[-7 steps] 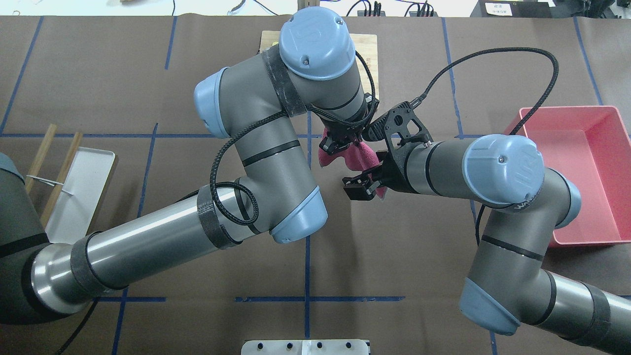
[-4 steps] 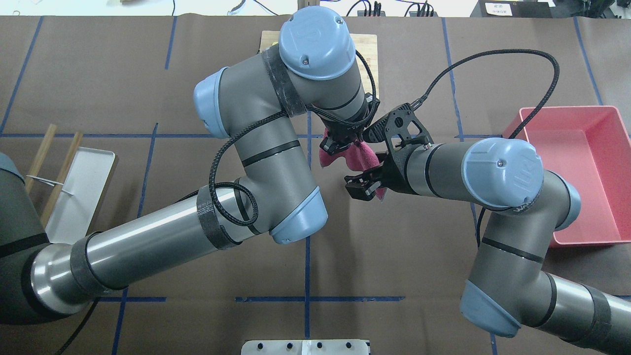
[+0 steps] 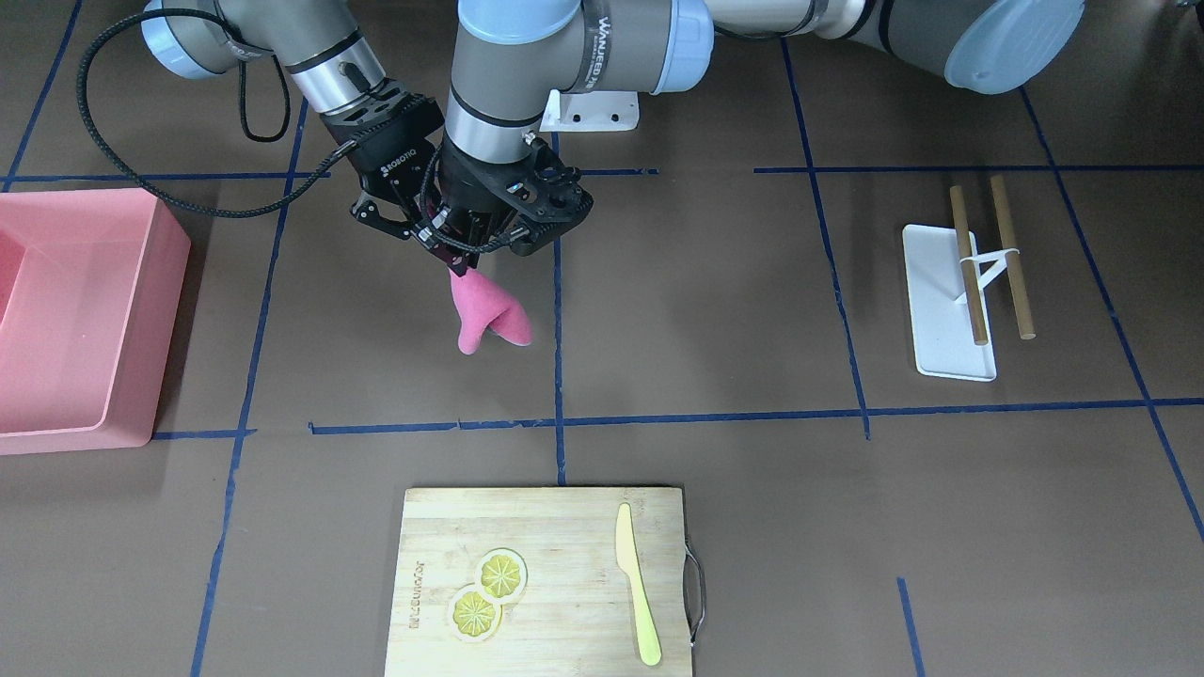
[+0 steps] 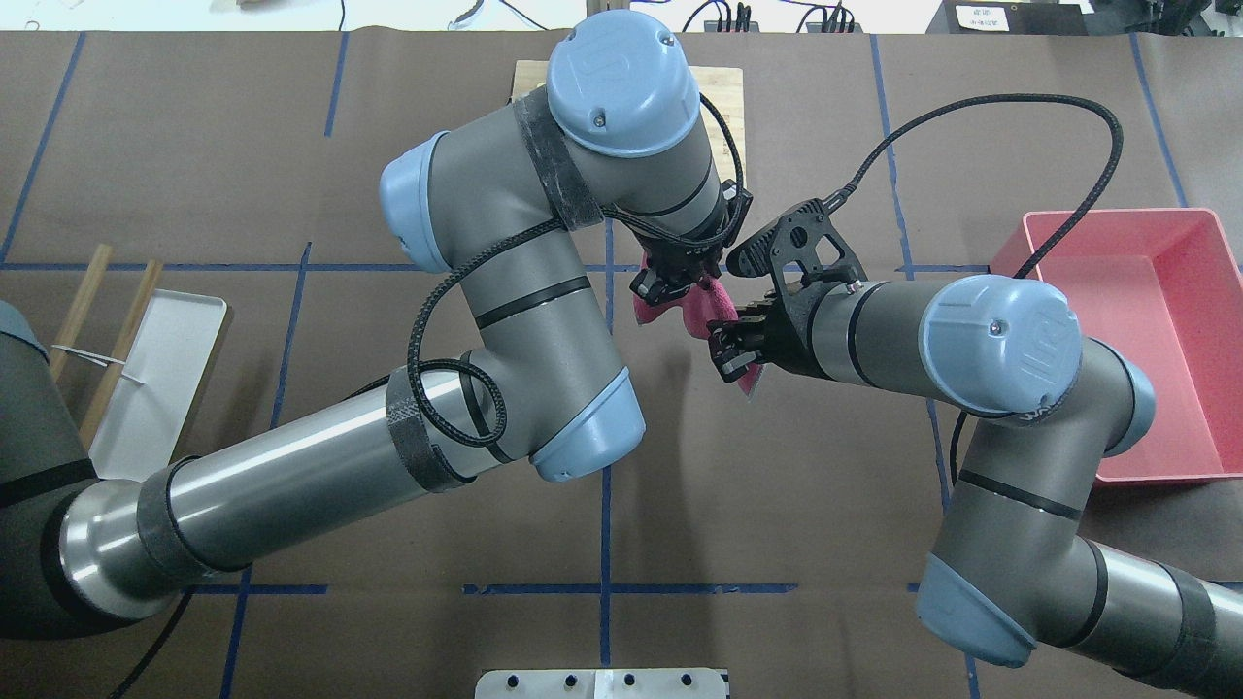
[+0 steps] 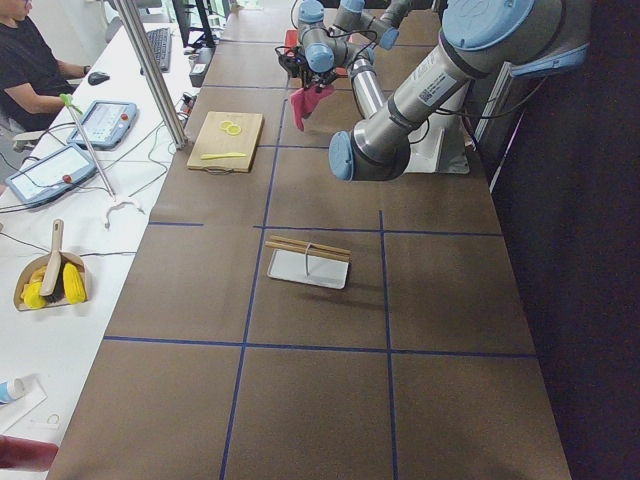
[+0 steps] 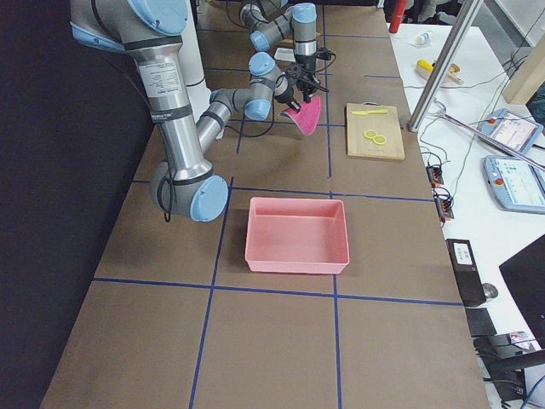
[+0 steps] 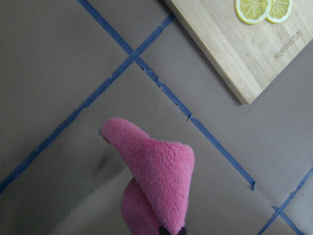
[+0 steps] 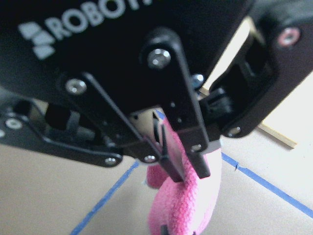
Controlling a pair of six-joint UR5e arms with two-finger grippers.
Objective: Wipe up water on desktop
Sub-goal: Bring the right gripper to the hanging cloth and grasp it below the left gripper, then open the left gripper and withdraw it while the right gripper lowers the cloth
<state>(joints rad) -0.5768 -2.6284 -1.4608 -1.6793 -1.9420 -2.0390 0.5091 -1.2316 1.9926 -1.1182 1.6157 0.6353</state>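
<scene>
The desktop is a broad, flat, matte dark-brown surface, cut into large rectangles by thin blue tape lines. The tape is nicked and slightly frayed in places in the left wrist view. The brown reads even and dull from every camera, and whether any patch of it is wet I cannot tell.

Over the middle of it, just beside a tape crossing, hangs a pink fleece cloth, folded into a soft cone with two lobes at its lower end. The left gripper has it pinched at the top; the right wrist view shows those black fingers clamped together on the pink pile. The cloth casts a shadow on the brown below it, and its lowest tip hangs clear of the surface.

The right gripper sits close against the left one, right by the cloth's upper part, with a bit of pink showing beneath it. Its jaws are hidden among the black linkages, so whether they are closed on the cloth I cannot tell.

Farther from the robot lies a bamboo cutting board with two lemon slices and a yellow knife. A pink bin stands off on the right arm's side — well apart from the cloth.
</scene>
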